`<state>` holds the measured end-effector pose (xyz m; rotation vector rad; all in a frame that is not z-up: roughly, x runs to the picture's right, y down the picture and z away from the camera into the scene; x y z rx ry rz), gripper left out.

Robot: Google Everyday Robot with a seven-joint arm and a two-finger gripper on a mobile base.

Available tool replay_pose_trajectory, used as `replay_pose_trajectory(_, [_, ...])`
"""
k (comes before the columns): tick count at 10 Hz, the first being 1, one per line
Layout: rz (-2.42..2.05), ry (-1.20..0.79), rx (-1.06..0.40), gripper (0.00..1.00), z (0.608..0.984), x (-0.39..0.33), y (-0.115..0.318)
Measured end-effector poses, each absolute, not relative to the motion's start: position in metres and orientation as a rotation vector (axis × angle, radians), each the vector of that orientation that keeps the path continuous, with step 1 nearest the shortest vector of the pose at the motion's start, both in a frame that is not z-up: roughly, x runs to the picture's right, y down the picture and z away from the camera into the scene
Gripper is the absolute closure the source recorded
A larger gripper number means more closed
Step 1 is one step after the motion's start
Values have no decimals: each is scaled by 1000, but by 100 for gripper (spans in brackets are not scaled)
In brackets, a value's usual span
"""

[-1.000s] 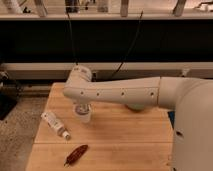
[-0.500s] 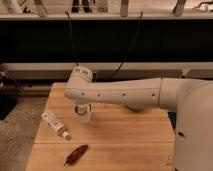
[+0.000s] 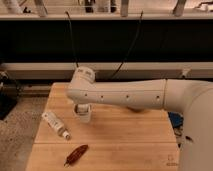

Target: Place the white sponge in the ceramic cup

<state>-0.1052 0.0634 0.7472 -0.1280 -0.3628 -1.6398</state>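
The ceramic cup is a small white cup standing upright on the wooden table, left of the middle. My gripper hangs from the end of the white arm straight above the cup's mouth and covers most of its rim. The white sponge is hidden; I cannot tell whether it is in the gripper or in the cup.
A long white tube-shaped bottle lies on the table left of the cup. A red-brown elongated object lies near the front edge. The arm spans the table from the right. A dark wall with cables stands behind.
The arm's end has barely moved over the cup. Nothing else has moved.
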Motion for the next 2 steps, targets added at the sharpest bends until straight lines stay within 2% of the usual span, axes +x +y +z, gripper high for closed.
replay_pose_trajectory(2, [-1643, -377, -142, 20, 749, -102, 62])
